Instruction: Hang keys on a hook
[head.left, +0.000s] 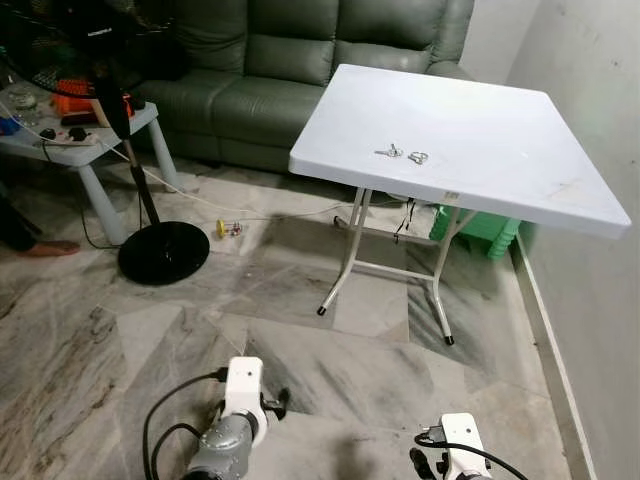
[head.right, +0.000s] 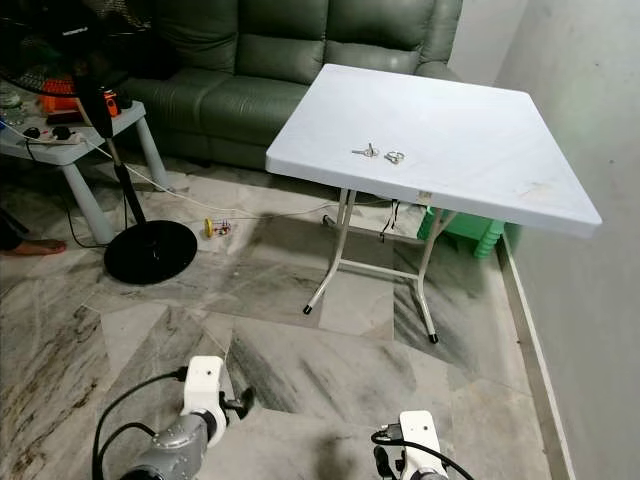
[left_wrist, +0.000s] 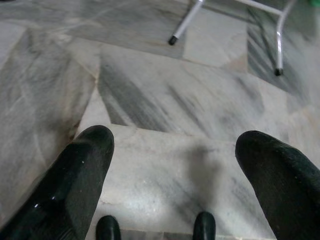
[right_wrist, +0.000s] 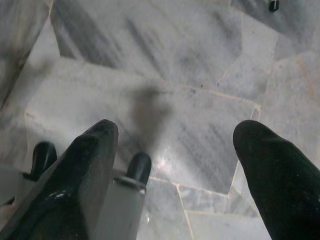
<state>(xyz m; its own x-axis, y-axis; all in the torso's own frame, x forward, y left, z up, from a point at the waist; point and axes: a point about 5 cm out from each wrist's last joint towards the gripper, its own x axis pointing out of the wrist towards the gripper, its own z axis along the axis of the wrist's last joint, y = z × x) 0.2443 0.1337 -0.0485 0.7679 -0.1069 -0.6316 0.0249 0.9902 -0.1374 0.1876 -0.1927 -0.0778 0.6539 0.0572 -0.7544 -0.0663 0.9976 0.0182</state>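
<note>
Nearest, the left gripper (left_wrist: 170, 165) and right gripper (right_wrist: 175, 150) hang low over the grey marble floor (head.left: 300, 370), both spread wide and empty. Farther off, the small silver keys (head.left: 390, 152) lie near the front edge of the white square folding counter (head.left: 500, 120); flat, slippery metal could skid off under a clumsy pinch

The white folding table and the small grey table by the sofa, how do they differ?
The white folding table is larger, with thin metal legs; the small grey table is lower, with thick legs. The white folding table carries just the keys; the small grey table is cluttered, including a power strip. Both stand on the marble floor.
</note>
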